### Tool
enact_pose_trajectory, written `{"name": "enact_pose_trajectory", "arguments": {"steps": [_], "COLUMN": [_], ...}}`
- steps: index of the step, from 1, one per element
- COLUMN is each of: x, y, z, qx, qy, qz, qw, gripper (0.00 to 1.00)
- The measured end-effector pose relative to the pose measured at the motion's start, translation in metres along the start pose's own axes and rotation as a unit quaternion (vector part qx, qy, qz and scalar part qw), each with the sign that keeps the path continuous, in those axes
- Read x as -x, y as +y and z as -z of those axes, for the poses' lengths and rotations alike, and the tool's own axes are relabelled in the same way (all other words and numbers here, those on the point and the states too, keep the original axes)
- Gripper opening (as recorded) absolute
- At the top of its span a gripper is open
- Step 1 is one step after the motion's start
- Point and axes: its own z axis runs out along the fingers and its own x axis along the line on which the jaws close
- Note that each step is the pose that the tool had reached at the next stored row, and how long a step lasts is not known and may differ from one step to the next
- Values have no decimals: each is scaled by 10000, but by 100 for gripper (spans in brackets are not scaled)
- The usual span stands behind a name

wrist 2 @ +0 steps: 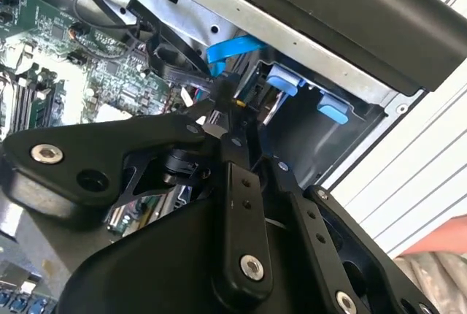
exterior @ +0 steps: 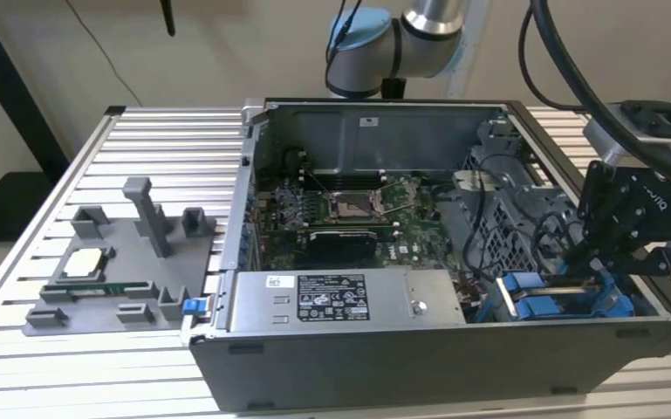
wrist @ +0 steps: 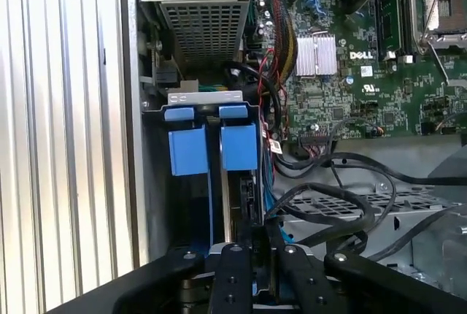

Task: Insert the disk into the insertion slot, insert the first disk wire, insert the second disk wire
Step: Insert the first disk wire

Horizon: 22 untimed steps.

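The disk [wrist: 244, 196] stands on edge in its blue carrier, down inside the insertion slot [wrist: 197, 98], a grey metal bay with blue fittings [wrist: 187, 150] at the case's corner. In both wrist views my gripper [wrist: 257, 239] [wrist 2: 225, 104] has its fingers drawn together on a disk wire's end, beside the disk. The exterior view places the gripper [exterior: 593, 275] at the case's right front corner, right above the blue bay parts [exterior: 544, 304]. Black disk wires [wrist: 343, 198] loop beside the bay and run up to the fingers.
The open computer case [exterior: 428, 358] lies on a slatted aluminium table [exterior: 160, 131]. Inside are the motherboard [exterior: 347, 209] and a power supply [exterior: 341, 301]. A grey fixture [exterior: 126, 271] with small parts sits at the exterior view's left.
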Motion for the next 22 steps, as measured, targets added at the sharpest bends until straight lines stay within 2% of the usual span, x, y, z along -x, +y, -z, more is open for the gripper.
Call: {"name": "enact_pose_trajectory", "arguments": {"steps": [7,22], "x": [19,9], "y": [-7,-25], "z": [-1,-6], "qx": [0,2], "qy": [0,4], "qz": [0,37], "qw": [10000,10000], "gripper": [0,0]}}
